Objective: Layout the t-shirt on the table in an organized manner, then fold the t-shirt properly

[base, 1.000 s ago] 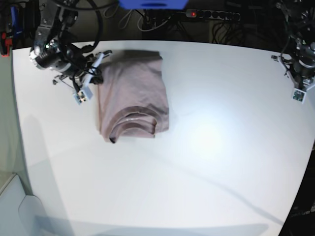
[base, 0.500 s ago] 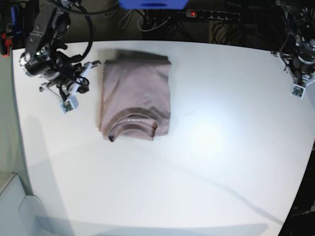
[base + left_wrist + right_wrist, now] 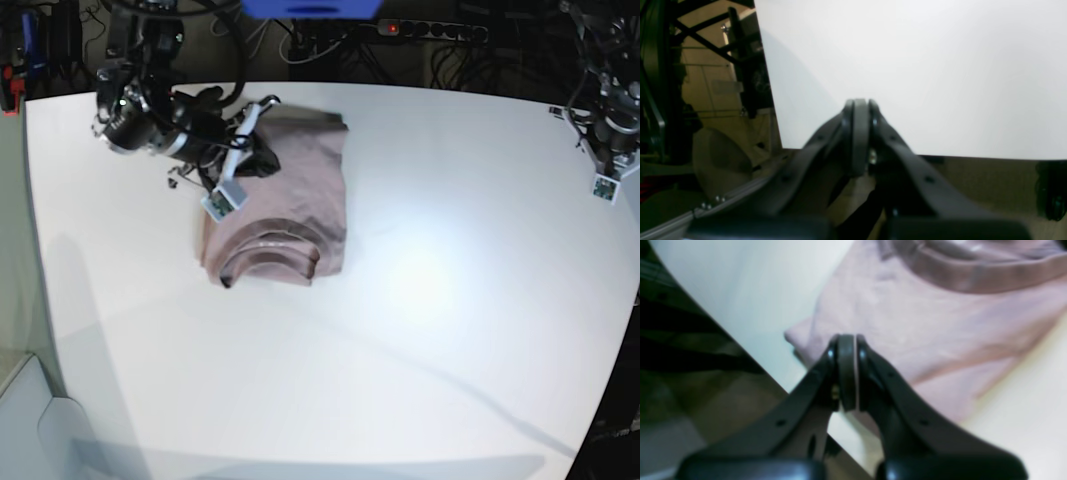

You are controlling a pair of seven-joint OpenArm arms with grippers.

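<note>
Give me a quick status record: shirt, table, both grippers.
shirt: t-shirt folded into a compact rectangle, collar on top at the near end, lying on the table toward its far left in the base view
right gripper: right gripper shut, empty, over the shirt's far part
left gripper: left gripper shut, empty, at the table's edge, far from the shirt
fold: looks done

We cannot read any words, numbers or brand names in these pictures. The small white camera mount on the right gripper has dark marks on it, but they are too tiny and blurry for us to read.
</note>
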